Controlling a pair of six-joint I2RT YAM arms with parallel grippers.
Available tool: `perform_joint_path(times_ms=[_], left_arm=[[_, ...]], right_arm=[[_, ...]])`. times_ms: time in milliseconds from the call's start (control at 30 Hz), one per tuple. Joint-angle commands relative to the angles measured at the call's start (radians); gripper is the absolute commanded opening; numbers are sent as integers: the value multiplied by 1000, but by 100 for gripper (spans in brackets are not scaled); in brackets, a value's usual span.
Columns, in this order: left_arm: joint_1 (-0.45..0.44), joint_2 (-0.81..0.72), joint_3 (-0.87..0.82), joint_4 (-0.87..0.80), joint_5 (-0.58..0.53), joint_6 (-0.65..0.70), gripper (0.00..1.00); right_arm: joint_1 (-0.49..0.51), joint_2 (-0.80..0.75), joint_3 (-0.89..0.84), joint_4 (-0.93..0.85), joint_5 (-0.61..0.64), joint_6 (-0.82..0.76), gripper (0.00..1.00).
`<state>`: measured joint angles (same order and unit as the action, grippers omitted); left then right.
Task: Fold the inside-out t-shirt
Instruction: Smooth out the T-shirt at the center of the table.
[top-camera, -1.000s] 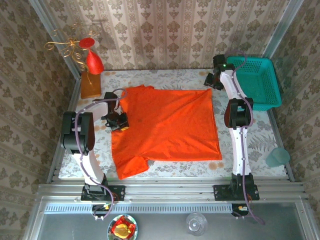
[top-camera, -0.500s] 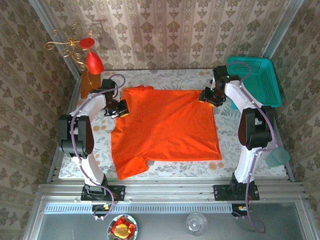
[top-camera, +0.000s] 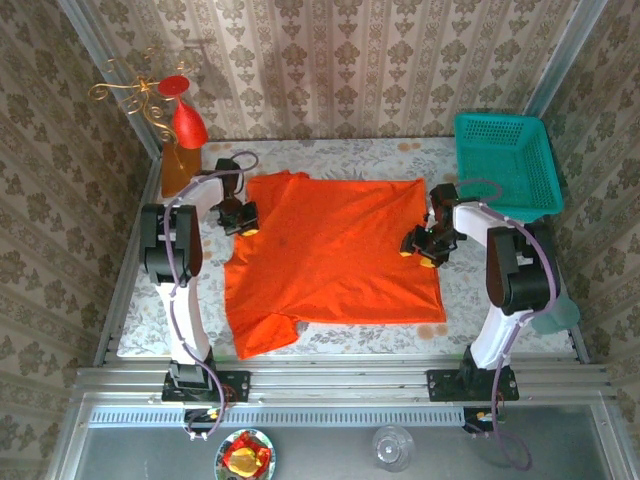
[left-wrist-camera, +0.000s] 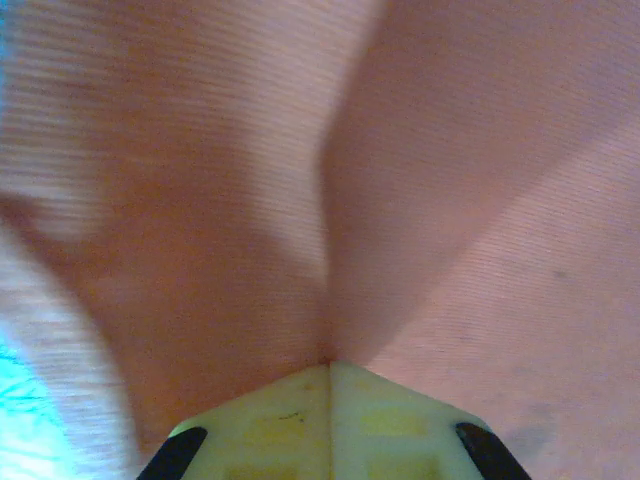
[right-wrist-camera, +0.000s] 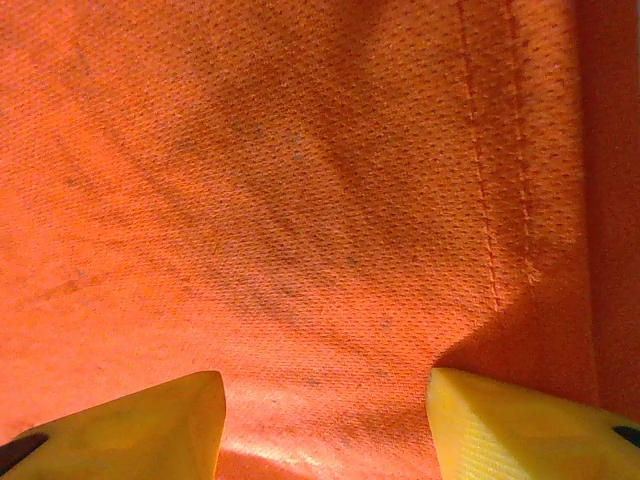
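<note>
The inside-out t-shirt (top-camera: 330, 260) lies spread flat across the middle of the table, bright orange-red, with one sleeve at the near left. My left gripper (top-camera: 240, 218) sits at the shirt's left edge near the far shoulder. In the left wrist view its jaws (left-wrist-camera: 328, 368) are shut, and a crease of the fabric (left-wrist-camera: 420, 200) runs into their tips. My right gripper (top-camera: 424, 248) rests on the shirt's right edge. Its yellow fingertips (right-wrist-camera: 150, 420) stand open on the cloth (right-wrist-camera: 300, 200), beside a stitched hem (right-wrist-camera: 500, 200).
A teal basket (top-camera: 505, 165) stands at the far right corner. A glossy red cone ornament (top-camera: 188, 125) with gold wire rises from a wooden block (top-camera: 180, 172) at the far left. A pale green cup (top-camera: 555, 315) stands on the table's right side.
The right arm swung from beside the basket toward me, onto the shirt's right edge, its jaws widening slightly. The left gripper slid along the left edge toward the far shoulder.
</note>
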<state>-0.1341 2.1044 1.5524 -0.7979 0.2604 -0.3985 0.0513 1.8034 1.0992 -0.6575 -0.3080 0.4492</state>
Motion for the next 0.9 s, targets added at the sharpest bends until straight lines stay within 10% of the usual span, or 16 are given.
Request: perform_joint_path(times_ms=[0, 333, 867], left_arm=[[43, -30, -37, -21, -45, 1, 7], [30, -86, 13, 37, -48, 71, 9], [-31, 285, 652, -149, -39, 457, 26]], right_arm=[[-32, -41, -61, -29, 123, 14, 58], [-38, -127, -70, -14, 12, 8, 58], [53, -172, 55, -120, -3, 4, 58]])
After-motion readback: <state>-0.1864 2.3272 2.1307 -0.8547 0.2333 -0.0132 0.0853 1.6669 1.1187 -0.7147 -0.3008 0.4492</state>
